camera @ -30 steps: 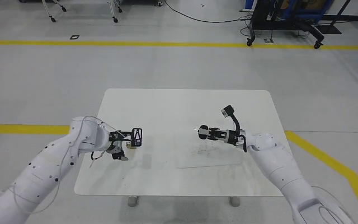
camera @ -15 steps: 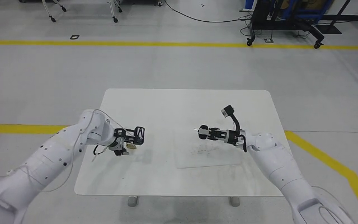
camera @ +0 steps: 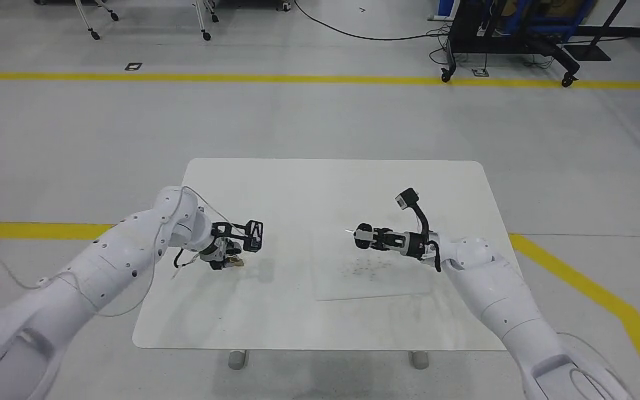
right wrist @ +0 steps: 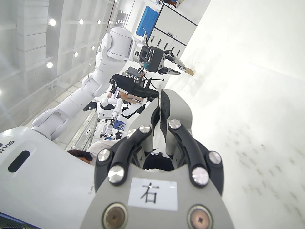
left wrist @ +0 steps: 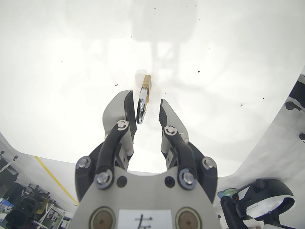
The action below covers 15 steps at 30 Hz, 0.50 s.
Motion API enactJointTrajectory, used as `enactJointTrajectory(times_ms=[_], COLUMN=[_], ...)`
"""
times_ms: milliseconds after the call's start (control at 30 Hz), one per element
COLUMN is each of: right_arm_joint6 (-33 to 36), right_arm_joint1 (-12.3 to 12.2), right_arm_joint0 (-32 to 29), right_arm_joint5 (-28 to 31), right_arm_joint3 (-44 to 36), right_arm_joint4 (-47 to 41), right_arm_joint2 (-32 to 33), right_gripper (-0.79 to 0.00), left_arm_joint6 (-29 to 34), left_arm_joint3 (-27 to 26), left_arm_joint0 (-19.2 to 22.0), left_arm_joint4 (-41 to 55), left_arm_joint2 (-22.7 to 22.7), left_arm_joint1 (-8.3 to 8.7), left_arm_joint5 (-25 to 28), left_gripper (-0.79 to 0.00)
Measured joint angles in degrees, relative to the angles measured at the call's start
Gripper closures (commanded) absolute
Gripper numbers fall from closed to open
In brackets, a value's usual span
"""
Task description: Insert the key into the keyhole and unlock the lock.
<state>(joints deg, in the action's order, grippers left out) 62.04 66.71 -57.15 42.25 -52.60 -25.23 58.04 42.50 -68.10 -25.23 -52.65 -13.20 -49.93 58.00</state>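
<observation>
The left gripper (left wrist: 146,97) is straddling the brass padlock (left wrist: 145,84) standing on edge on the bench (camera: 330,190), its fingers (left wrist: 129,110) spread open, one pad just beside it, the other apart. The right gripper (right wrist: 162,96) is hanging well apart over the bench, pads pressed together (whether a key is sitting between them, I cannot tell).

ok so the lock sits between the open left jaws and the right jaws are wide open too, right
Not quite: the right jaws are shut, as the right wrist view shows. The lock does sit between the open left jaws.
</observation>
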Motion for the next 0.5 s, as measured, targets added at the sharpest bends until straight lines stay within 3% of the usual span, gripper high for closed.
enactJointTrajectory(times_ms=[67, 500], right_arm_joint6=[0.0, 0.0], right_arm_joint1=[0.0, 0.0], right_arm_joint0=[0.0, 0.0], right_arm_joint5=[0.0, 0.0], right_arm_joint3=[0.0, 0.0], right_arm_joint4=[0.0, 0.0], right_arm_joint2=[0.0, 0.0], right_gripper=[0.0, 0.0], left_arm_joint6=[-0.6, -2.3], left_arm_joint3=[0.9, 3.6], left_arm_joint0=[0.5, 2.3], left_arm_joint4=[0.2, 2.2], left_arm_joint2=[1.0, 3.4], left_arm_joint1=[-0.47, -1.91], left_arm_joint5=[0.0, 0.0], left_gripper=[0.0, 0.0])
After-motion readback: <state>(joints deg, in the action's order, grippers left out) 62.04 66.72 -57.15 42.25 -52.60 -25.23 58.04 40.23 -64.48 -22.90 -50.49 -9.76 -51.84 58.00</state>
